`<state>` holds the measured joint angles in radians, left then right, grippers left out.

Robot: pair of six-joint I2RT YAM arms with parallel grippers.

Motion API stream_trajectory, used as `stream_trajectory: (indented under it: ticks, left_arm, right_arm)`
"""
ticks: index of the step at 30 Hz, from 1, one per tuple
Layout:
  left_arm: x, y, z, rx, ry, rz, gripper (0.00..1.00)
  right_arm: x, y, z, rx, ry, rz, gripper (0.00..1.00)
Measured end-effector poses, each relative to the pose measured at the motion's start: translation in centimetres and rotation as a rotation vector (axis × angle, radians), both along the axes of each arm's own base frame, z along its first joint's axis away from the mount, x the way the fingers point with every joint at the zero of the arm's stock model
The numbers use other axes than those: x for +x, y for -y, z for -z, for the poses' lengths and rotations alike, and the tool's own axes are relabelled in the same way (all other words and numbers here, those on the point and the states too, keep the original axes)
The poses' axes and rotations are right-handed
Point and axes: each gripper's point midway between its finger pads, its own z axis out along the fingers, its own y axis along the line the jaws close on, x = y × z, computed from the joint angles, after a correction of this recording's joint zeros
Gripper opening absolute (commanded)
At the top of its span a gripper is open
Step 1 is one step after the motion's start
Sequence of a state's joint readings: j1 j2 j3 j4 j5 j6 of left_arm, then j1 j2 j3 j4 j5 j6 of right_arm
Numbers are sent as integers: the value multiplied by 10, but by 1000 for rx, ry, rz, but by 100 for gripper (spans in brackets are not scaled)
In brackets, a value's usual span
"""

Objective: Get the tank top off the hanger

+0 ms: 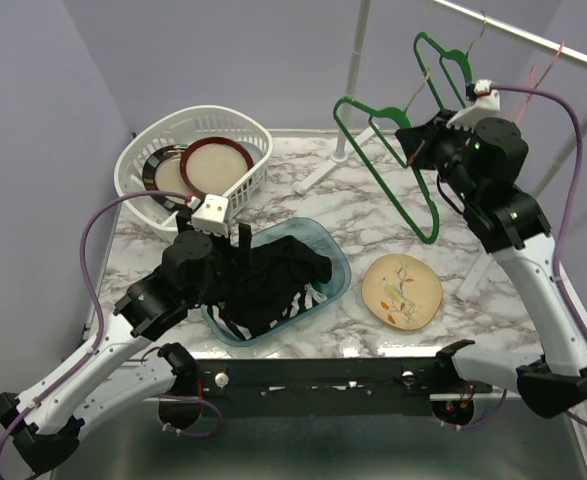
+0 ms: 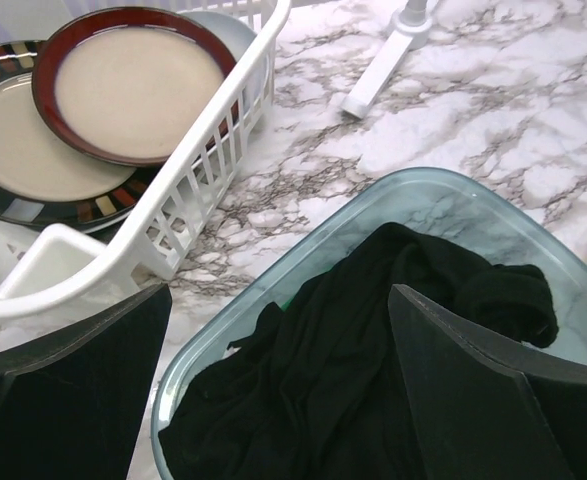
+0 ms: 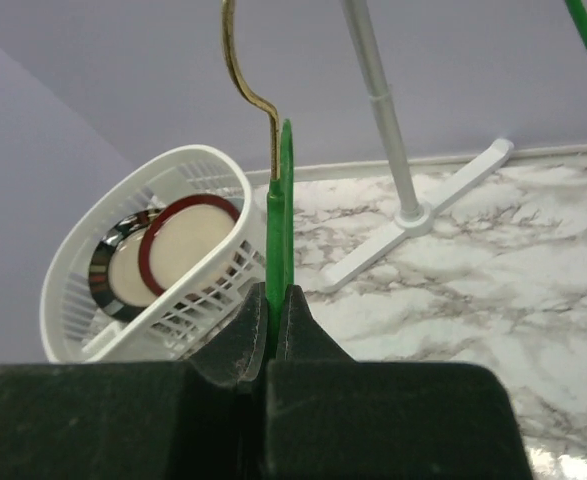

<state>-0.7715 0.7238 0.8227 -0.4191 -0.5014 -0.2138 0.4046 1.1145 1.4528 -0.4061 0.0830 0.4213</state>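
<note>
The left gripper (image 2: 278,300) stood with its two fingers (image 2: 83,380) spread as wide as they could go, and nothing was between them. It hung over the black tank top (image 2: 353,390), which lay crumpled inside the clear bluish bin (image 2: 493,215) on the marble table (image 1: 453,310), well apart from the hanger. The fingertips were well above the cloth, not touching it (though the dark fingers and the dark fabric ran together in the left wrist view).

The right gripper (image 3: 270,305) was raised at the far right side of the table. Its fingers (image 3: 235,350) were pressed fully together on the green hanger (image 3: 275,250), pinching the thin plastic just below the metal hook (image 3: 235,50). The hanger was bare and hung slanted in the air, with no garment on it.

Beside the bin, to the left, stood a white basket (image 1: 263,150) with two plates (image 1: 215,168) inside. A small yellow plate (image 1: 401,290) lay on the table to the right of the bin
</note>
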Motion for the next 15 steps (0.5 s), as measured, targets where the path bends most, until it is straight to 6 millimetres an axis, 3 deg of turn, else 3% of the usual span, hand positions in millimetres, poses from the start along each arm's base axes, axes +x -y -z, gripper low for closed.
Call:
stream_trajectory:
  ticks: [2,3,4,11,15]
  left_arm:
    - [-2,2,-7,-27,21,16,99]
    - [-3,2,-10,-35,29,20,99]
    - [-3,2,-11,-40,33,21,99]
    - [-2,1,-12,-38,38,19,99]
    - [-4,-1,-16,-46,48,17,99]
  right_arm:
    - [21,-4,-9,-34,26,14,1]
    - [31,-5,-31,-39,87,24,1]
    - [42,-9,-26,-56,79,28,1]
    - [107,-17,-71,-158,167,105,1]
    - [125,-15,-80,-202,162,147,1]
